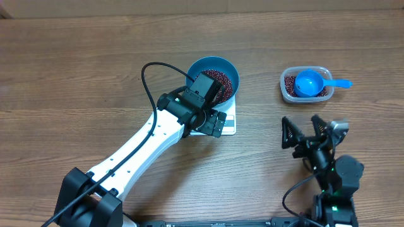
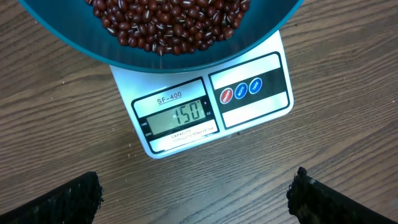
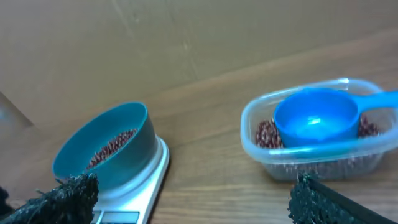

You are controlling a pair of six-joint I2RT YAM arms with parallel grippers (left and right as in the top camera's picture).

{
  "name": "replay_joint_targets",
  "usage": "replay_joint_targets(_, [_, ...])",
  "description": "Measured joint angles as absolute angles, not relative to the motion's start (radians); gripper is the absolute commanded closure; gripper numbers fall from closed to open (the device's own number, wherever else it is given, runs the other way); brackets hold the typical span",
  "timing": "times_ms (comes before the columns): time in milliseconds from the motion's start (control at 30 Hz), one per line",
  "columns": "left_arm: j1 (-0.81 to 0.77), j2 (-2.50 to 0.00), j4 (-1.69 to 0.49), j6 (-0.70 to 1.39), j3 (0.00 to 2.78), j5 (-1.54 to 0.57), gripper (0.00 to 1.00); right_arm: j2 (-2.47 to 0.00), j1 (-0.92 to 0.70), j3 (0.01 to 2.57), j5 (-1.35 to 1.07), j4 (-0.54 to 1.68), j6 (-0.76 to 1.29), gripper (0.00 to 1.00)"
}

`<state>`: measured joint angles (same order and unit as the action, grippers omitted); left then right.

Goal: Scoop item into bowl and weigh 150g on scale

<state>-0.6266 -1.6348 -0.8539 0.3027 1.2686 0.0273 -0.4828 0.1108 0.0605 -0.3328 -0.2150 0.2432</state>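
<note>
Overhead view, left to right. White left arm [image 1: 136, 148] runs from lower left up toward frame centre; left gripper [image 1: 214, 122] hovers over the near edge of the small flat white square kitchen scale [image 1: 228, 120], jaws spread wide, holding nothing. Large round bright blue bowl [image 1: 213, 79] sits on the scale, just above centre, partly hidden by the wrist. Inside it, a loose heap of small dark red-brown beans [image 1: 224, 81].

Left wrist view: scale lies between and beyond the two dark fingertips [image 2: 68, 200], well apart from both. Its display edge faces the camera, tilted so the right corner sits higher in the frame. Display reads 150. Three round buttons on the panel to the right of the display.

Right of centre, upper part: clear rounded-rectangular plastic tub [image 1: 307, 84] with more beans; small blue handled scoop [image 1: 312, 82] rests in it, bowl side up, handle pointing right over the tub rim, long axis roughly level across the frame.

Lower right: right gripper [image 1: 307, 125], jaws released and wide, empty, below the tub and apart from it.
</note>
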Motion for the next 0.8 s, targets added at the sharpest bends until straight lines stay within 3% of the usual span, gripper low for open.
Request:
replay_joint_targets(267, [-0.627, -1.635, -0.854, 0.303, 1.269, 0.027, 0.01, -0.254, 0.110, 0.018, -0.336, 0.057, 0.202, 0.00])
replay_joint_targets(800, [-0.627, -1.635, -0.854, 0.303, 1.269, 0.027, 0.00, -0.014, 0.109, 0.018, -0.352, 0.063, 0.011, 0.00])
